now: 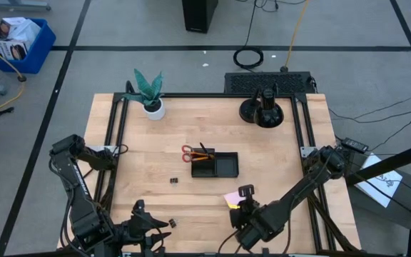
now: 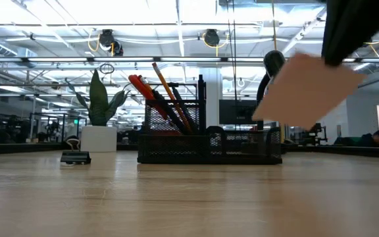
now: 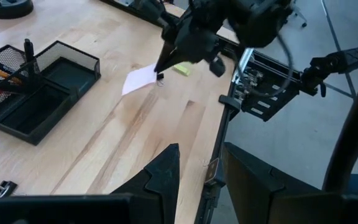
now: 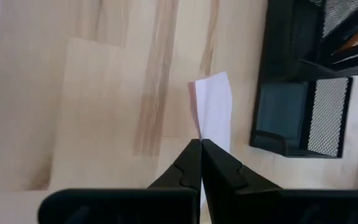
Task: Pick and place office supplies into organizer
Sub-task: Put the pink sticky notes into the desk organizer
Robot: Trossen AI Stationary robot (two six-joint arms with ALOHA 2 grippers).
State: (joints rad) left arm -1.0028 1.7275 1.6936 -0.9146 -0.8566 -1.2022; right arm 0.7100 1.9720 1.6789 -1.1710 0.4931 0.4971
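From my remote seat I saw the right gripper pinched together on the edge of a pink sticky-note pad, holding it lifted well above the wood table, near the table's front edge and a little in front of the black mesh organizer. A small yellow-green piece lay on the table close by the pad. The organizer held red-handled scissors and orange pencils standing in its tall compartment. The left gripper waited at the front left corner, its fingers apart and holding nothing. One binder clip lay left of the organizer, another near the left gripper. I could read no writing on anything.
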